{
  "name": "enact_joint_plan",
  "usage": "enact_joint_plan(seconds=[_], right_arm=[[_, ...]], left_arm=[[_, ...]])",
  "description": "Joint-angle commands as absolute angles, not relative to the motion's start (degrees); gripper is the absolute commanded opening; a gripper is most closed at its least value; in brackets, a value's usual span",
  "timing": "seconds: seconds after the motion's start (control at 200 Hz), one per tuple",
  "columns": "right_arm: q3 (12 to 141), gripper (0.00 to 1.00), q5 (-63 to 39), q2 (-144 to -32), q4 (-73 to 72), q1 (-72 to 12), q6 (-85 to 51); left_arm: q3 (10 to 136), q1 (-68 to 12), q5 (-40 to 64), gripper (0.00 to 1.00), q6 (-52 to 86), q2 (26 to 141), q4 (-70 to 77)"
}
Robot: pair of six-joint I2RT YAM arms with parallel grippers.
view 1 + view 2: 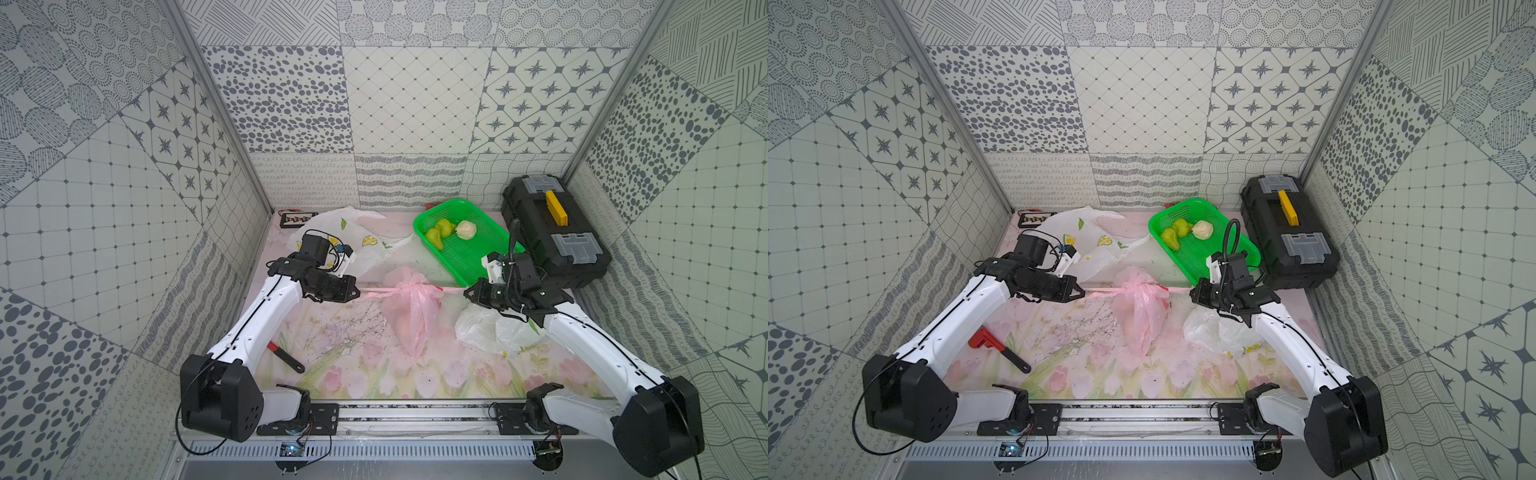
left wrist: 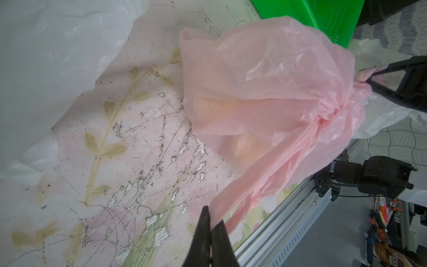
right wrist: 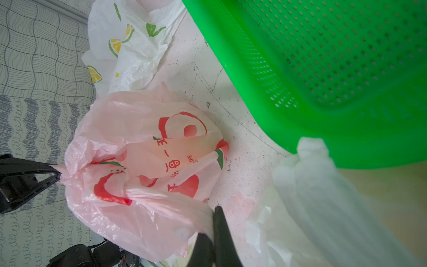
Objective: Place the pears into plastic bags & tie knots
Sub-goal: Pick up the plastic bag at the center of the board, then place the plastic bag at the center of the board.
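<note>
step: cinching knot (image 1: pixel 405 286) on pink strawberry bag (image 1: pixel 411 316) | left pincer (image 1: pixel 358 293), right pincer (image 1: pixel 466 291): clamped tight on its handles (image 1: pixel 374 293) | advice: pull apart evenly, gently

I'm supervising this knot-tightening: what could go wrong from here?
The pink bag's thin handles are stretched taut between the left gripper and right gripper; they might tear or slip free before the knot cinches. The right arm hangs over a white bag beside the green basket; pulling farther could drag either.
</note>
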State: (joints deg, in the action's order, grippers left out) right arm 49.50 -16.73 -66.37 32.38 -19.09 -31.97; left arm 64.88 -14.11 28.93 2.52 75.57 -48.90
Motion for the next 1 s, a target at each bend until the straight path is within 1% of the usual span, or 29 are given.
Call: enact_joint_plan(seconds=[0.0, 0.115, 0.18, 0.27, 0.34, 0.39, 0.47, 0.535, 0.62, 0.685, 0.735, 0.77, 0.815, 0.855, 0.906, 0.951, 0.996], right_arm=[[55.2, 0.00, 1.0, -65.3, 41.3, -20.8, -27.4], [57.2, 0.00, 1.8, -60.9, 46.5, -21.3, -28.1], [56.2, 0.00, 1.3, -57.2, 48.1, -20.2, -29.8], [55.4, 0.00, 0.1, -53.4, 52.0, -16.4, -32.4], [55.2, 0.00, -0.5, -51.9, 55.2, -11.9, -33.4], [55.2, 0.00, -1.0, -51.6, 57.1, -8.4, -33.5], [55.0, 0.00, -2.8, -51.7, 58.3, -3.0, -33.2], [54.5, 0.00, -4.2, -52.7, 57.4, -0.2, -33.0], [54.6, 0.00, -4.8, -55.0, 55.4, -0.2, -32.5], [55.5, 0.00, -4.8, -56.6, 54.3, -1.3, -31.9], [56.2, 0.00, -4.4, -57.1, 53.1, -2.8, -31.4], [56.9, 0.08, -4.1, -57.0, 52.3, -4.0, -31.1], [57.9, 0.26, -3.4, -56.7, 51.8, -5.9, -30.3], [59.3, 0.36, -2.8, -56.9, 51.8, -7.7, -29.2], [61.9, 0.46, -1.7, -57.6, 53.0, -9.8, -28.2], [65.3, 0.52, -0.7, -58.7, 54.5, -11.7, -27.6], [68.6, 0.56, 0.0, -60.1, 55.5, -14.1, -27.0]], left_arm=[[71.3, -20.7, 17.9, 0.00, 5.7, 75.1, -55.0], [75.4, -24.0, 25.3, 0.00, 5.4, 73.7, -58.6], [77.2, -27.6, 27.5, 0.00, 4.2, 73.5, -61.8], [79.1, -34.3, 29.8, 0.00, 3.0, 74.2, -64.1], [79.2, -37.0, 31.9, 0.00, 3.1, 74.5, -63.4], [78.9, -37.5, 32.1, 0.00, 2.9, 75.0, -62.7], [77.5, -37.4, 29.5, 0.00, 1.6, 76.5, -62.1], [76.8, -37.4, 28.8, 0.00, 0.6, 79.1, -61.3], [77.2, -37.6, 31.7, 0.00, 1.8, 83.3, -58.0], [76.8, -38.1, 34.4, 0.00, 5.4, 85.0, -51.4], [75.9, -38.3, 35.7, 0.09, 9.3, 86.0, -46.0], [75.7, -38.6, 37.0, 0.17, 10.5, 86.4, -43.9], [76.3, -38.7, 37.3, 0.27, 9.9, 86.5, -44.3], [77.2, -38.5, 34.8, 0.34, 8.6, 85.7, -46.1], [77.7, -37.1, 31.7, 0.41, 7.1, 83.6, -48.1], [78.3, -34.7, 29.5, 0.44, 6.5, 81.7, -50.0], [79.3, -31.1, 28.4, 0.47, 6.6, 79.9, -51.9]])
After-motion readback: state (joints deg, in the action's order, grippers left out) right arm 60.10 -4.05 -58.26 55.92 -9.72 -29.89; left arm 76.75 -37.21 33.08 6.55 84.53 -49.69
